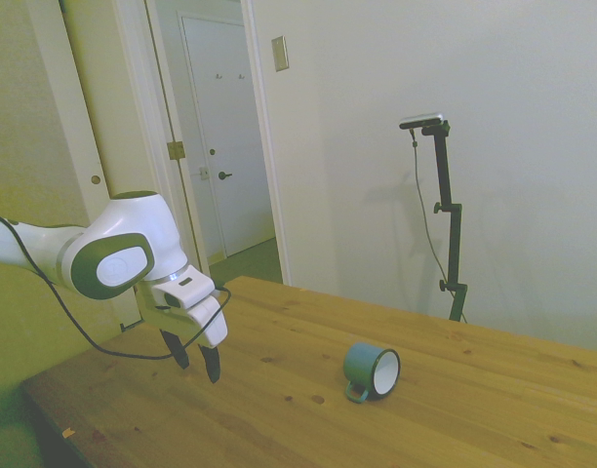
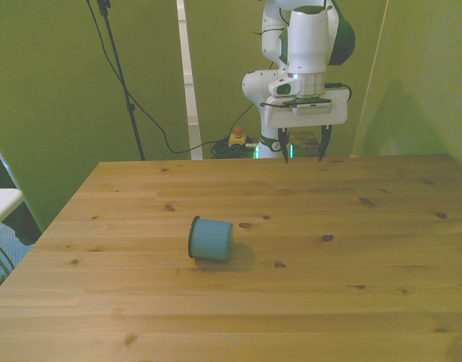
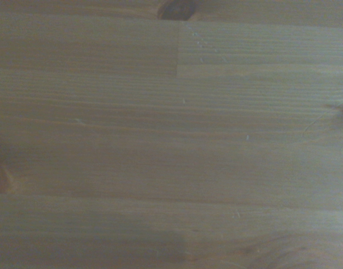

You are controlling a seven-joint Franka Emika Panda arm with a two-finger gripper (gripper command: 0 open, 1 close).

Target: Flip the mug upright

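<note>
Arm reached in low over the desk (image 1: 279,409), wrist pointing straight down; gripper (image 2: 300,156) hovered above the boards, fingers spread wide, empty. Mug (image 1: 371,370) lay on its side mid-desk, well apart from the gripper. Wrist view showed only wood.

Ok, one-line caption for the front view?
Teal mug lies on its side on the wooden table; open gripper hangs above the far edge.
</note>
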